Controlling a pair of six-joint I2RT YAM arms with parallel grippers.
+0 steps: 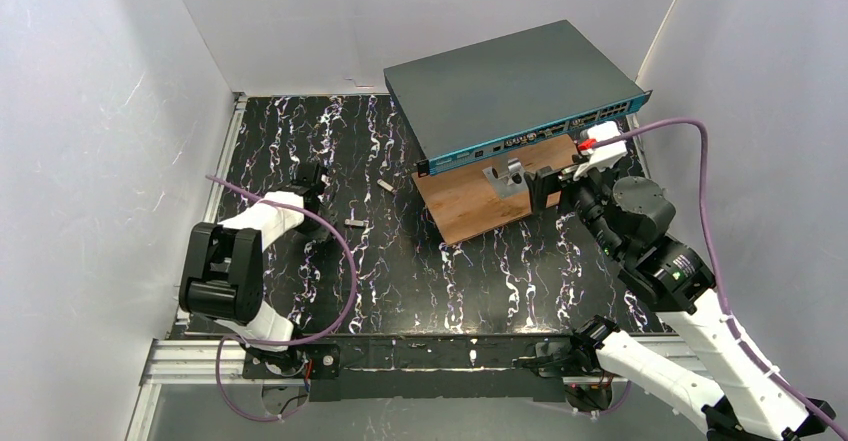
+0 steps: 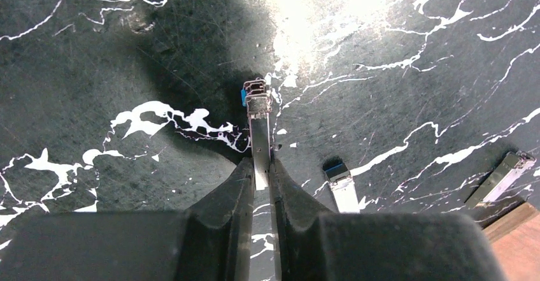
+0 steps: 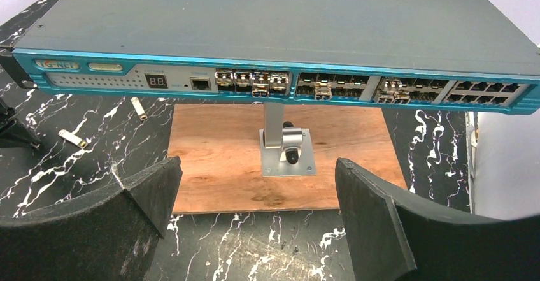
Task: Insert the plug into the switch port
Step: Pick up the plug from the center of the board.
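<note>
At the left of the dark marbled surface (image 1: 330, 291) the left jaws are clenched on the plug (image 2: 257, 112), a slim metal transceiver with a blue tab at its far end. In the left wrist view its long axis runs six to twelve o'clock, the free end pointing to twelve. Whether it rests on the surface or hangs just above it I cannot tell. A spare module (image 2: 341, 182) lies just beside it at four o'clock, and another (image 2: 503, 176) lies farther out toward three, by the corner of the wooden board (image 2: 519, 230). In the top view the switch (image 1: 510, 81) sits well apart, between two and three o'clock from these jaws. It is raised over the board on a metal bracket (image 1: 505, 174), and its teal front strip (image 3: 407, 74) of ports faces roughly five o'clock. The right jaws stand released and empty, facing that strip from close by. The right arm is therefore the nearer one, yet the left arm holds the plug. The coming move probably calls for carrying the plug rightward and swinging its free end toward eleven o'clock, square to a vacant port.
</note>
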